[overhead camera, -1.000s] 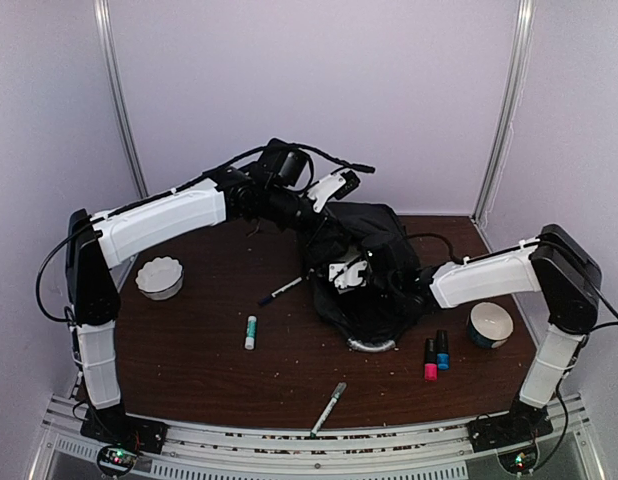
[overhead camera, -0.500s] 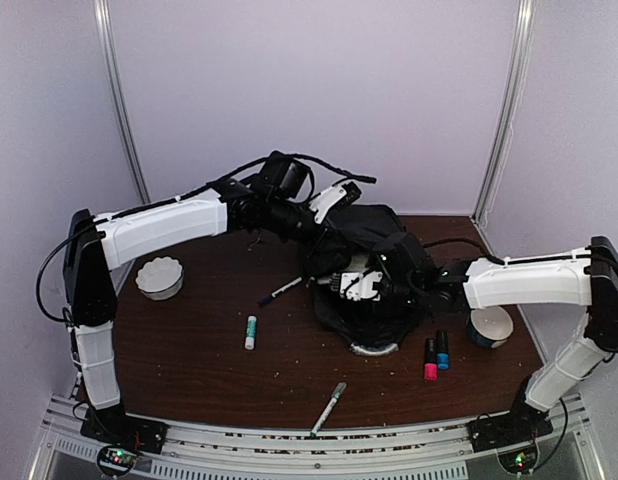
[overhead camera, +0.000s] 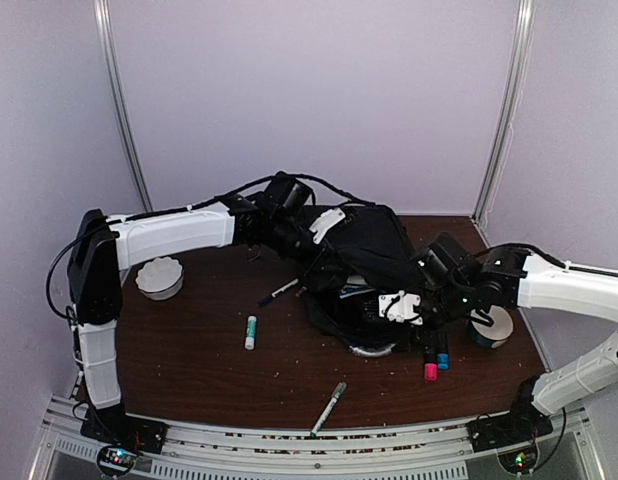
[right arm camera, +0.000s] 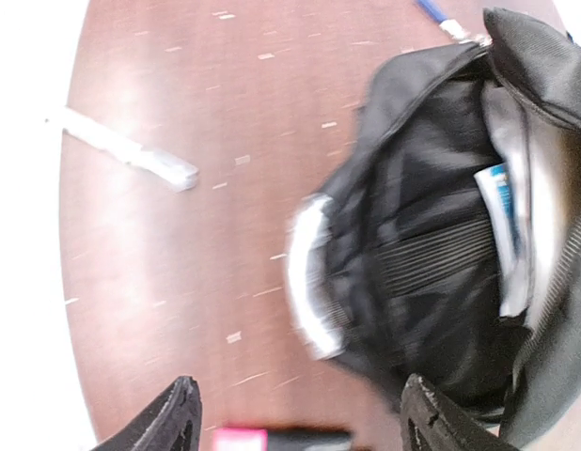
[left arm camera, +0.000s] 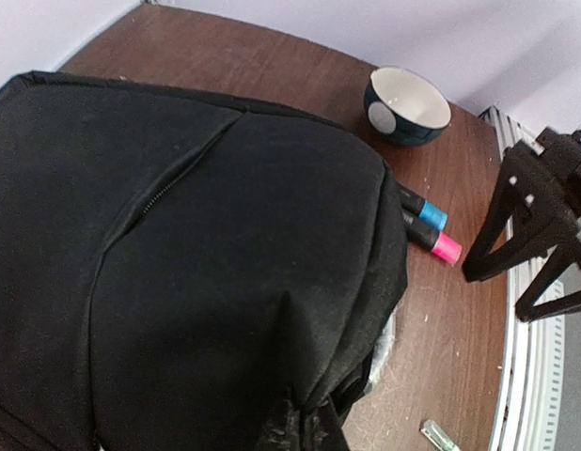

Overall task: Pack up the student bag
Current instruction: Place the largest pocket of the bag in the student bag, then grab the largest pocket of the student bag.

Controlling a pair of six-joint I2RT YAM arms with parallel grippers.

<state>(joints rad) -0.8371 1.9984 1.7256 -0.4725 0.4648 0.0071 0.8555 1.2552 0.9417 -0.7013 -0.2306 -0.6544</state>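
Loose items lie on the brown table (overhead camera: 209, 370) around the student bag (overhead camera: 361, 262). A white fluted bowl (overhead camera: 159, 277) sits far left, a pen (overhead camera: 280, 291) lies just off the bag's left side, and a white tube with a green cap (overhead camera: 250, 331) lies nearer the front. A silver marker (overhead camera: 329, 407) rests near the front edge. A pink marker (overhead camera: 430, 360) and a blue marker (overhead camera: 442, 352) lie side by side just right of the bag. Beyond them is a dark blue bowl (left arm camera: 408, 105), white inside and partly hidden under the right forearm in the top view.

The bag sits right of the table's centre, its mouth turned toward the front. The left gripper (overhead camera: 327, 224) is closed tight on a bunch of its top fabric, holding that flap up. Inside the bag, a white-and-blue item (right arm camera: 502, 225) stands in an inner sleeve (what it is cannot be told). The grey loop handle (right arm camera: 305, 282) lies at the near rim, blurred.

The right gripper (right arm camera: 300, 418) hangs with its jaws wide apart and nothing between them. A second ago it was over the bag's middle; it has since drawn back to the near right rim, and its elbow has swung out to the right.
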